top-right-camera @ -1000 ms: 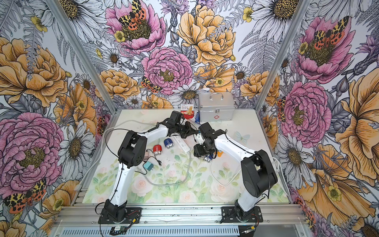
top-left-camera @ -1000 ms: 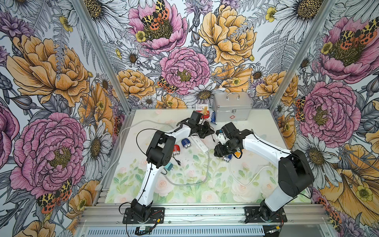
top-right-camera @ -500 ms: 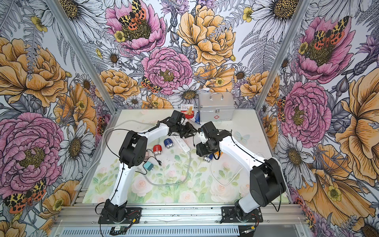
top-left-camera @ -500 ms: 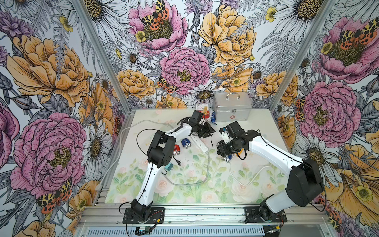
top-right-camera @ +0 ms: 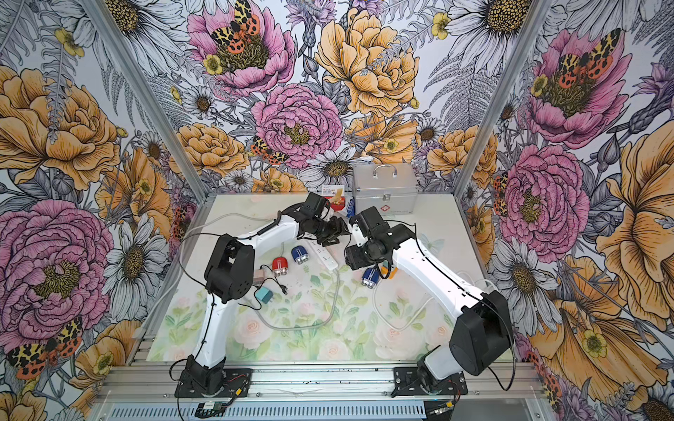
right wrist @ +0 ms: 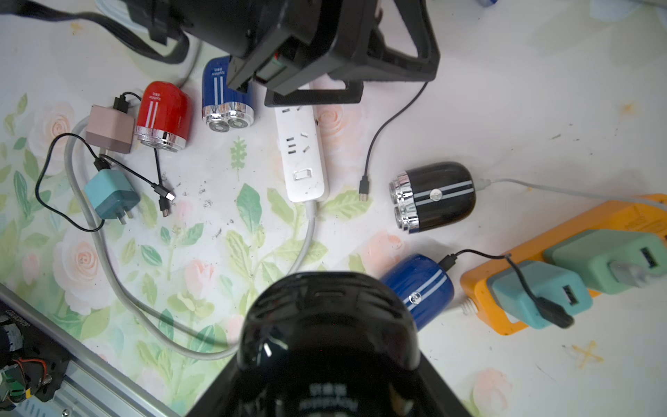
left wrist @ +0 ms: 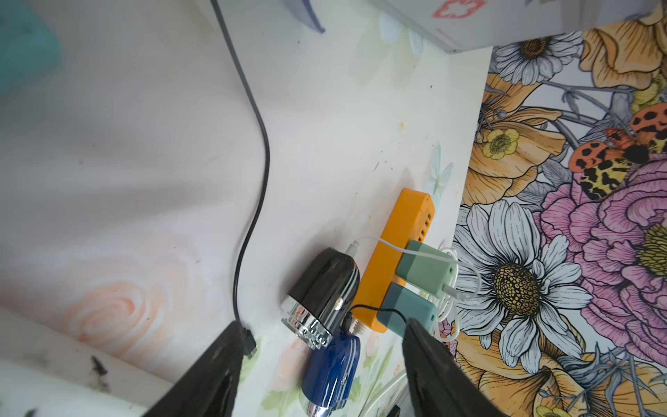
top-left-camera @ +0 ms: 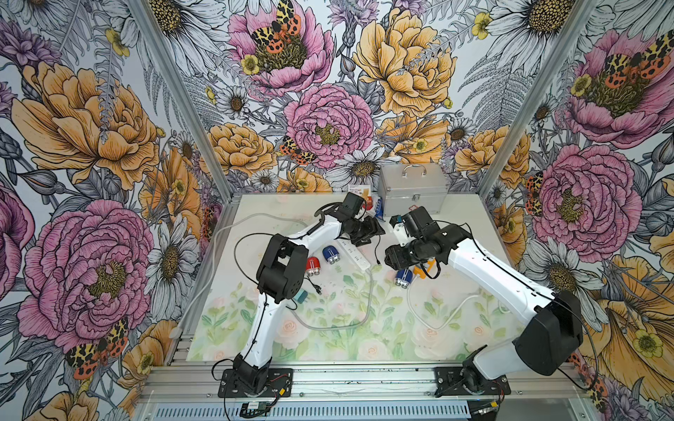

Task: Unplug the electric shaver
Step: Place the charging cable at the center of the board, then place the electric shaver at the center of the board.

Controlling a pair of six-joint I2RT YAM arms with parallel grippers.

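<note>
Since the black cable's plug (right wrist: pixel 363 193) lies loose on the mat, clear of the electric shaver (right wrist: pixel 326 325), we judge the unplugging itself done. The shaver is clamped in the right gripper (top-left-camera: pixel 392 257), held over mid-table just right of the white power strip (right wrist: pixel 305 155). The left gripper (left wrist: pixel 321 326) stands spread and empty beside that plug. What is left, in our judgement, is setting the shaver down.
</note>
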